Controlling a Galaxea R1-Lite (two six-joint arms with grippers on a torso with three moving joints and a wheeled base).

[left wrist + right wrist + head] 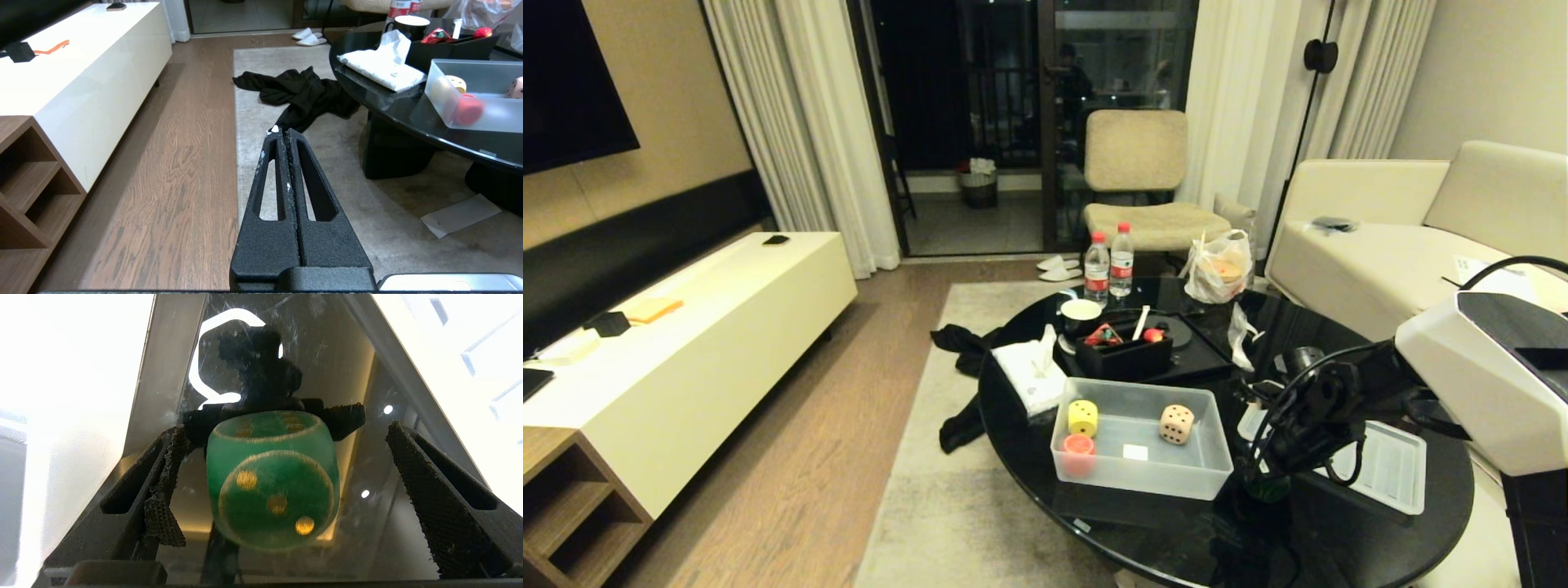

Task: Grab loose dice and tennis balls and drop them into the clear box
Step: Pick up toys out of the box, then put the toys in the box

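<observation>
Our right pincer [282,457] stands wide open, gripping nothing, straddling the translucent green rounded die with gold pips [273,482] on the glossy black round bench [1029,457]. Die sits centred between the pads, nearer one. Left pincer [282,132] shut, empty, parked over the floor.

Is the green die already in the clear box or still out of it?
Out. The green die sits on the dark glossy table between the open right gripper fingers; the clear box holds only yellow, beige and red-orange dice.
</observation>
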